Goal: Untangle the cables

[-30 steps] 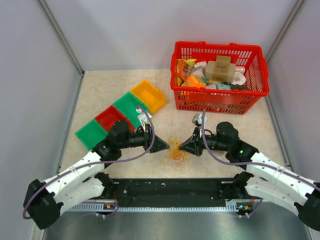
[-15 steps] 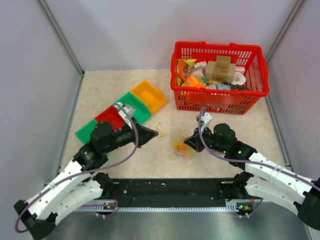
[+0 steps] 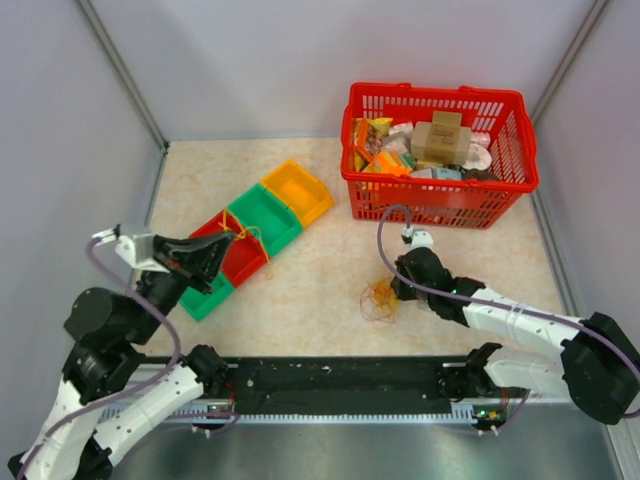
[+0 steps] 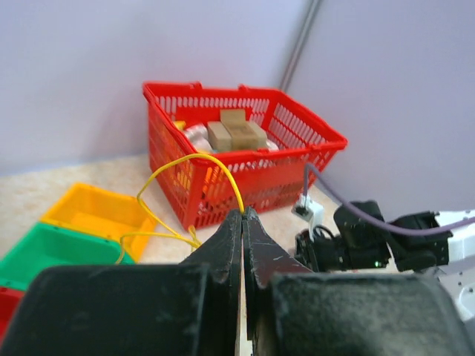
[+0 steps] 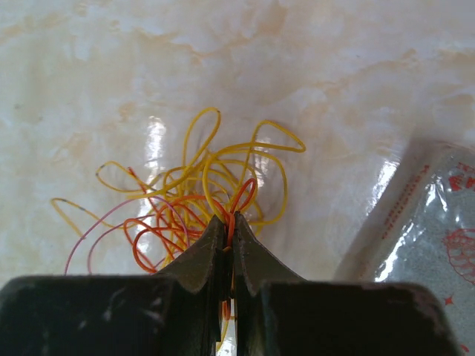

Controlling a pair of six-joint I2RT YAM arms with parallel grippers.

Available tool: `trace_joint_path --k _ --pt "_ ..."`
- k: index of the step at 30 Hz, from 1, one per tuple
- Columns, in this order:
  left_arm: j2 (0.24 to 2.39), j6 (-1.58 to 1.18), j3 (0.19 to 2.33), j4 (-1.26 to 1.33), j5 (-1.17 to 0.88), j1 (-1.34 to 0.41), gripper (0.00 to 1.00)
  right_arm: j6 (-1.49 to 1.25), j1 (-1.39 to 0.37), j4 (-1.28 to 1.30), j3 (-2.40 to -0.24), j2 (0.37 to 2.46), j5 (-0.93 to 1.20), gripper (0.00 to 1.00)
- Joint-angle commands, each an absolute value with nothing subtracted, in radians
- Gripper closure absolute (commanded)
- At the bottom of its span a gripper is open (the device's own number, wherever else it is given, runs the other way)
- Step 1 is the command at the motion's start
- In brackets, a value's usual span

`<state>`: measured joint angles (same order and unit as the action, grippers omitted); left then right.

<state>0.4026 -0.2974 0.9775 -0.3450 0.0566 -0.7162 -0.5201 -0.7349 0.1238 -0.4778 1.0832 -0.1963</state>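
Observation:
The cables (image 5: pixel 194 194) are a small tangle of thin yellow, orange and pinkish loops lying on the marbled table (image 3: pixel 310 290). My right gripper (image 5: pixel 230 221) is shut on an orange loop at the tangle's near edge, low over the table; from above, the right gripper (image 3: pixel 392 288) sits just right of the tangle (image 3: pixel 379 299). One yellow cable (image 4: pixel 194 165) has come apart from the tangle. My left gripper (image 4: pixel 243 213) is shut on it, raised above the colour bins. In the top view the left gripper (image 3: pixel 227 240) holds these yellow loops (image 3: pixel 243 233) over the red bin.
A row of bins lies at left: yellow (image 3: pixel 297 190), green (image 3: pixel 262 215), red (image 3: pixel 240 262), green (image 3: pixel 205 298). A red basket (image 3: pixel 437 200) full of packets and boxes stands at the back right. A clear plastic packet (image 5: pixel 427 215) lies right of the tangle.
My left gripper shut on a yellow cable and pulled it left and upward, out of the tangle. The right gripper shifted slightly to the right, dragging the tangle with it.

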Motion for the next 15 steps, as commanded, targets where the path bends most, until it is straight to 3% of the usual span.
trace_joint_path --k 1,15 --pt "0.383 -0.196 1.110 -0.414 0.184 -0.718 1.00 -0.603 -0.710 0.137 -0.500 1.132 -0.282 1.00" --pt "0.544 -0.317 1.131 -0.597 0.403 -0.719 1.00 -0.483 -0.710 0.094 -0.512 1.092 -0.057 1.00"
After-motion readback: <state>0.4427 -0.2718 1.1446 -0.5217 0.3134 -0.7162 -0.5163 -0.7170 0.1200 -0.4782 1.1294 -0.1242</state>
